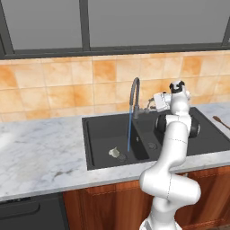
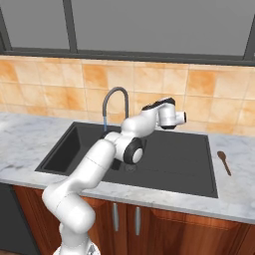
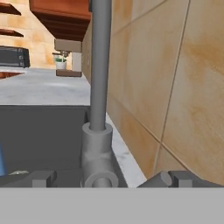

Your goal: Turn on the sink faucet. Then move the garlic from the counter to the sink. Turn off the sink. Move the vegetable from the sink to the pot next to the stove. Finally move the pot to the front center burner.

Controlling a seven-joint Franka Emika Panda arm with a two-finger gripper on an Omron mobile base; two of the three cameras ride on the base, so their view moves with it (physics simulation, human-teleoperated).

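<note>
No lettering or brand marks anywhere that I can read, not on the arm, not on the sink faucet [image 1: 134,96]. Water's running, a thin blue stream dropping from the spout straight into the smaller bowl of the sink [image 1: 101,123], and the garlic [image 1: 114,153] sits on the black floor of that bowl, right beside where the stream lands. From the right side the arm's own elbow covers the middle of the basin, so the bulb is hidden there. The gripper [image 1: 149,104] hangs at the back of the sink, just beside the faucet's base, and from the hand the two fingers [image 3: 41,178] stand spread wide with the grey faucet column and its collar rising between them; nothing is pinched, and I can't tell whether either tip touches the collar. A wooden spoon [image 2: 223,162] lies on the marble counter [image 1: 40,148] to the right, cut off at the frame edge in the left view.
</note>
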